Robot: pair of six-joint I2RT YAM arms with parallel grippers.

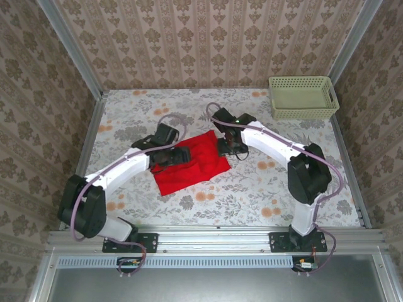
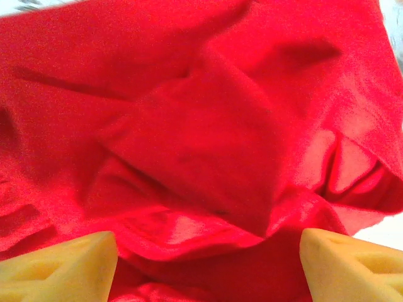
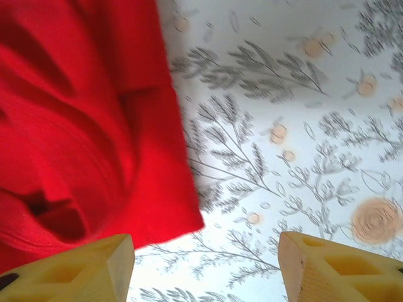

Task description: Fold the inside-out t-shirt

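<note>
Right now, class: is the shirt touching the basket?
Apart. The top view shows the shirt mid-table and the basket in the far right corner, with bare floral table between them.

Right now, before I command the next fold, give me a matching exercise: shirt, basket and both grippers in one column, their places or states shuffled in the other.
1. t-shirt
2. basket
3. left gripper
4. right gripper

A. open, over the cloth's edge and bare table
B. pale green, far right corner
C. red, rumpled, mid-table
D. open, over the cloth's rumpled middle

Pairs: 1-C, 2-B, 3-D, 4-A
</note>
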